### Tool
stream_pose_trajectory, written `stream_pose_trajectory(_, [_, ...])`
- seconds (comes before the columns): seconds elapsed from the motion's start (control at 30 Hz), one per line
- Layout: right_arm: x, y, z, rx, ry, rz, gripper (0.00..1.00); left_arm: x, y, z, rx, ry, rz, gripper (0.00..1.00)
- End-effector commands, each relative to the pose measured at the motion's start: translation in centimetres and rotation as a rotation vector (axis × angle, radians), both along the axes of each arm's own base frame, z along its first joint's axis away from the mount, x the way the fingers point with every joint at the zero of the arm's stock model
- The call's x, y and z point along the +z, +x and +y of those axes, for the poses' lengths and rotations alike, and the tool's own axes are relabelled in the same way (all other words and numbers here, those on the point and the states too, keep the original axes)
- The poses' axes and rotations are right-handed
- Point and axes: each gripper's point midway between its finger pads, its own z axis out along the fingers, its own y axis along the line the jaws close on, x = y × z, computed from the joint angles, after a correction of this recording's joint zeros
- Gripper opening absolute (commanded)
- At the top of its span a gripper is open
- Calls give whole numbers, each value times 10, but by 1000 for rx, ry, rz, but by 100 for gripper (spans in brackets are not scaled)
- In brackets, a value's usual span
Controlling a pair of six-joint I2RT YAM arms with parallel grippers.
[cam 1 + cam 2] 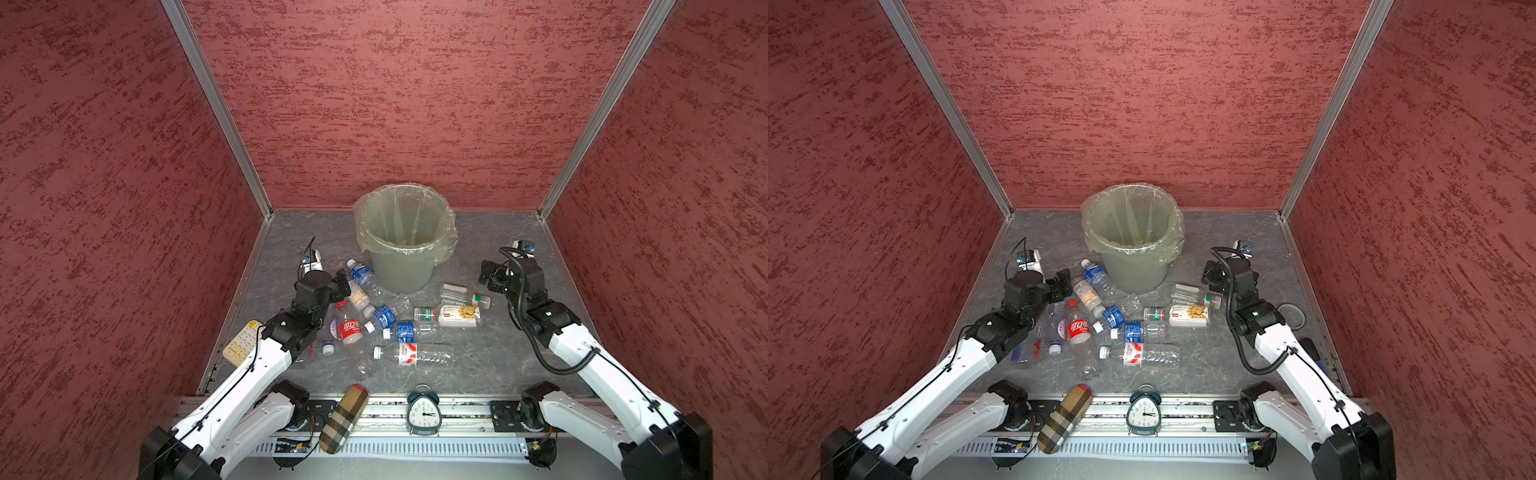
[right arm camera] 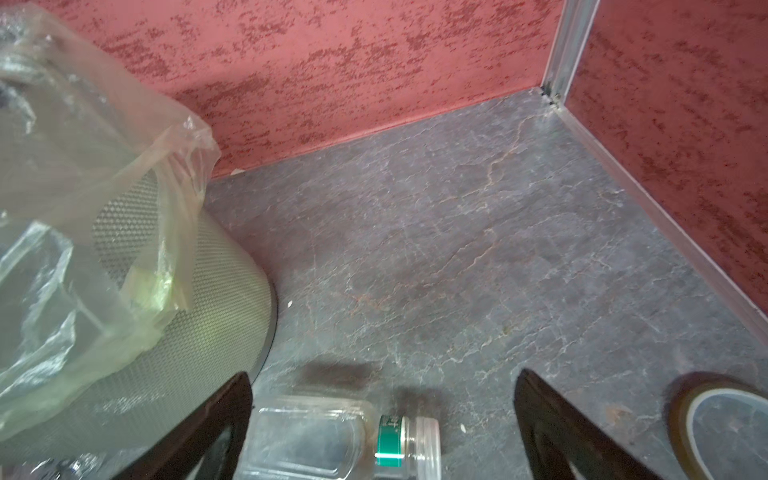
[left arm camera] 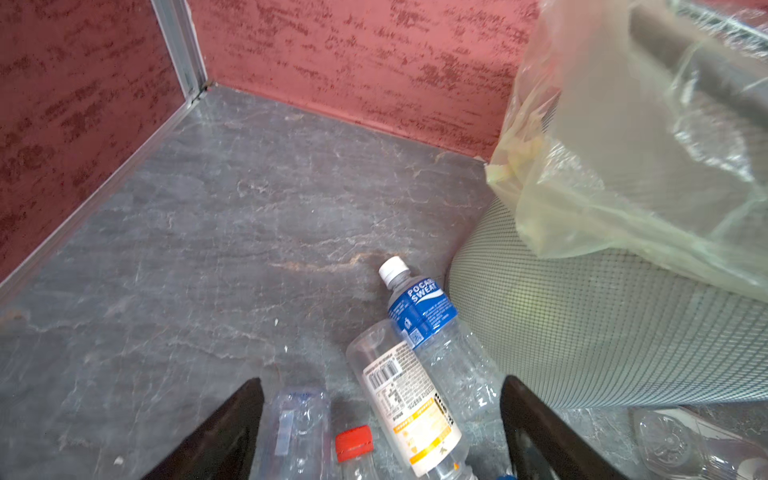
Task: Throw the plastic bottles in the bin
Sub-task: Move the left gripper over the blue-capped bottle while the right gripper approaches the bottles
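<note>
The bin (image 1: 401,270) stands at the back middle, its bag folded over the rim. Several plastic bottles lie in front of it in both top views: a blue-label one (image 1: 362,276), a white-yellow one (image 1: 358,297), a red-label one (image 1: 350,330) and a red-white one (image 1: 409,353). My left gripper (image 1: 343,284) is open, high over the white-yellow bottle (image 3: 415,407) and a red cap (image 3: 354,442), gripping nothing. To the right of the bin, my right gripper (image 1: 490,276) hangs open over a clear bottle with a green band (image 2: 316,440).
A plaid brown case (image 1: 344,417) and a green alarm clock (image 1: 423,411) sit on the front rail. A cream keypad (image 1: 242,343) lies by the left arm. A tape roll (image 2: 723,428) lies near the right wall. Red walls close in three sides.
</note>
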Motion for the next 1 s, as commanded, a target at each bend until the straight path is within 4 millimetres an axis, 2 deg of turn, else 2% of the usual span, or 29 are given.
stream_pose_trajectory(0.0, [-8,-7,23,93,34,71,96,-26,-20,18,94,11,132,89])
stream_pose_trajectory(0.1, [-20,-11,38,139,32,105,96,-41,-32,24,134,-3,192,89])
stream_pose_trajectory(0.3, [-37,-18,52,191,16,154,96,-61,-57,45,239,-15,246,89])
stream_pose_trajectory(0.4, [-43,-21,57,207,16,175,95,-69,-64,51,262,-33,271,91])
stream_pose_trajectory(0.67, [-55,-26,63,225,30,209,98,-110,-85,67,344,-173,375,93])
stream_pose_trajectory(0.97, [-59,-28,67,230,34,228,98,-122,-91,72,360,-220,441,96])
